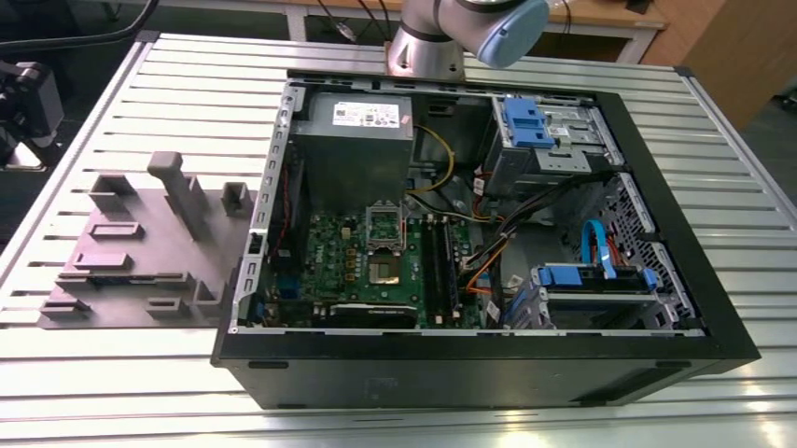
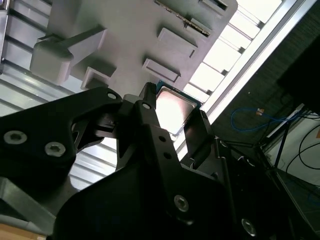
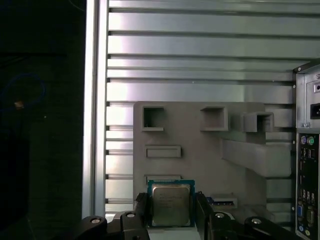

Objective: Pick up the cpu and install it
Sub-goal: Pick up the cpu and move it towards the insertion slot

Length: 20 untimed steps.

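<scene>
The gripper (image 3: 171,214) clamps the cpu (image 3: 171,202) between its jaws by two opposite edges, over the grey fixture tray (image 3: 200,160).

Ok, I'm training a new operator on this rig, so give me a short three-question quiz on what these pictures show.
1. True or false: in the first wrist view, the gripper holds the chip between its fingers.
2. In the exterior view, on which side of the computer case does the grey tray lie? A: the view's left. B: the view's right.
3. Fill in: the case lies with its side ___, so the green board inside shows.
Key: 1 true; 2 A; 3 open.
</scene>
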Each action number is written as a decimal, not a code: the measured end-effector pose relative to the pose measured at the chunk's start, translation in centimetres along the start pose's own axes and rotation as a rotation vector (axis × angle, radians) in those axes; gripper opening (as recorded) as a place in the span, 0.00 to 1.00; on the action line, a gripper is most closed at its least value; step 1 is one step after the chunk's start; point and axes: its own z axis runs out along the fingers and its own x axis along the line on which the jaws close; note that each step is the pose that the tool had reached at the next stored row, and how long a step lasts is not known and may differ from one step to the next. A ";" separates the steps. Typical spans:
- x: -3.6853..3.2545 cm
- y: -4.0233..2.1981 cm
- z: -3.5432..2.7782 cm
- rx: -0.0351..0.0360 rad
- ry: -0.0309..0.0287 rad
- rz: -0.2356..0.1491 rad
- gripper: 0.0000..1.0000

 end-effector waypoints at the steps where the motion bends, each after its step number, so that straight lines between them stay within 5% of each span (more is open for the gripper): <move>1: -0.01 0.01 -0.19 0.0000 0.0000 0.000 0.47; 4: -0.02 0.03 -0.73 0.0000 0.0000 0.000 0.47; 11: -0.15 0.03 -0.80 0.0002 0.0003 0.000 0.47; 20: -2.41 0.05 -0.72 0.0000 0.0000 0.000 0.47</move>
